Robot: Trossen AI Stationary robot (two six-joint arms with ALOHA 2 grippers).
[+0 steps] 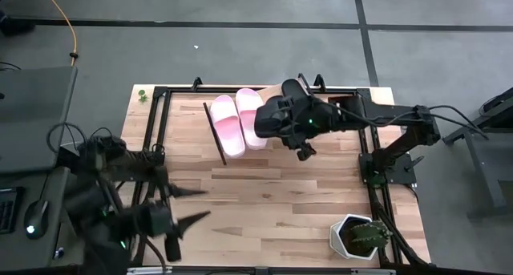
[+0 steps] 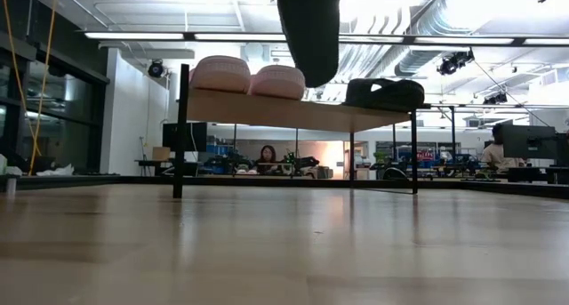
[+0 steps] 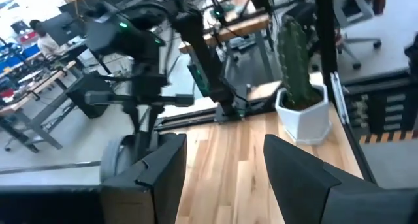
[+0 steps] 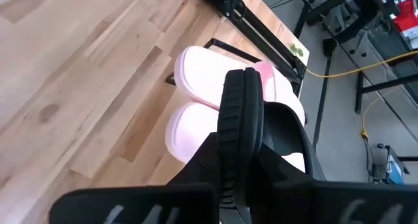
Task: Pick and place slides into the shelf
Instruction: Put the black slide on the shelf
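Note:
Two pale pink slides (image 1: pixel 238 123) lie side by side on the slanted wooden shelf (image 2: pixel 293 110) at the table's far edge. One black slide (image 2: pixel 384 93) rests on the shelf to their right, partly under the right arm in the high view. My right gripper (image 1: pixel 271 121) is over the shelf, shut on the second black slide (image 2: pixel 309 25), which hangs above the board between the pink pair (image 2: pixel 251 76) and the resting black slide. My left gripper (image 1: pixel 191 208) is moving, part open, at the table's near left, over bare wood. My right gripper (image 4: pixel 238 185) pinches the black slide between its two fingers. The slide stands on edge in the hold, its ribbed sole edge (image 4: pixel 240 113) running out past the fingers. It is lifted clear and hangs nearly upright above the shelf board, beside the pink slides (image 4: pixel 199 119).
A cactus in a white pot (image 1: pixel 359 236) stands at the table's near right corner. Black metal frame rails (image 1: pixel 157 123) run along the table's left and right sides. Bare wooden tabletop (image 1: pixel 272 195) lies between the shelf and the near edge. People sit in the room beyond.

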